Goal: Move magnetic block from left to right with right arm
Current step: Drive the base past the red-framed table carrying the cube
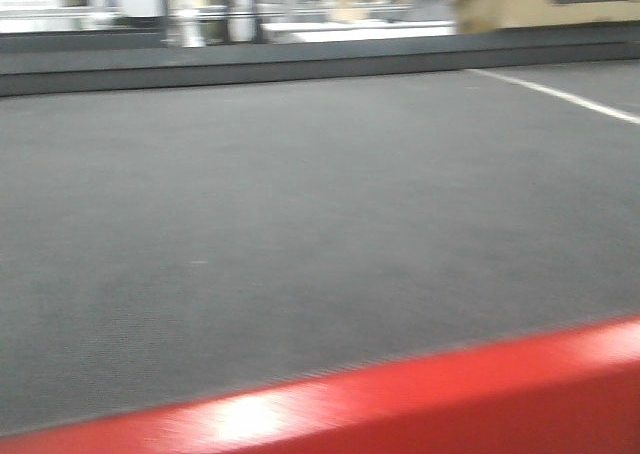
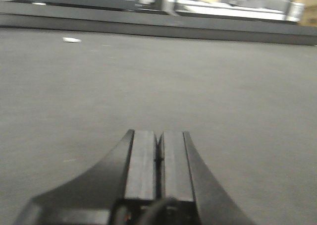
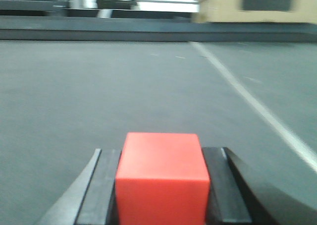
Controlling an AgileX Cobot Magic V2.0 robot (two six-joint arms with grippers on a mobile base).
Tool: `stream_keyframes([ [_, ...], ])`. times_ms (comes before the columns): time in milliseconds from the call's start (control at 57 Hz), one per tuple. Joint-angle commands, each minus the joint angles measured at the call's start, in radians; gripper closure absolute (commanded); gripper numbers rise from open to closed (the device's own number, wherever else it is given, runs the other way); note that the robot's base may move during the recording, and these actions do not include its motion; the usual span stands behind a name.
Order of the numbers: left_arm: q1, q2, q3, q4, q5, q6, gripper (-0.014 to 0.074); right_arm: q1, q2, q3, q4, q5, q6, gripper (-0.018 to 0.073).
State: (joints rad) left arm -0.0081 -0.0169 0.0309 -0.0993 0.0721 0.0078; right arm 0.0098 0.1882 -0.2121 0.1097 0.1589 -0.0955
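Grey mat (image 3: 99, 86), right gripper (image 3: 162, 155) raised and level over it, clamped on magnetic block (image 3: 161, 180); left gripper (image 2: 157, 136) together.

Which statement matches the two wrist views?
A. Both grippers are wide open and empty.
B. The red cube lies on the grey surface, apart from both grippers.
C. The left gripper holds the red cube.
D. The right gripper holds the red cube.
D: the right wrist view shows the red cube clamped between the black fingers of the right gripper, while the left gripper is shut on nothing.
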Motion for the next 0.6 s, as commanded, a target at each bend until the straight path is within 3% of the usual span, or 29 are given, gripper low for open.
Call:
stream_keyframes([
  [0, 0.000, -0.005, 0.010, -0.003, -0.085, -0.008, 0.0722, -0.006, 0.009, -0.031, -0.005, -0.098, -0.011, 0.0221],
  [579, 0.000, -0.005, 0.010, -0.003, -0.085, -0.008, 0.0722, -0.006, 0.009, -0.031, -0.005, -0.098, -0.011, 0.0221],
])
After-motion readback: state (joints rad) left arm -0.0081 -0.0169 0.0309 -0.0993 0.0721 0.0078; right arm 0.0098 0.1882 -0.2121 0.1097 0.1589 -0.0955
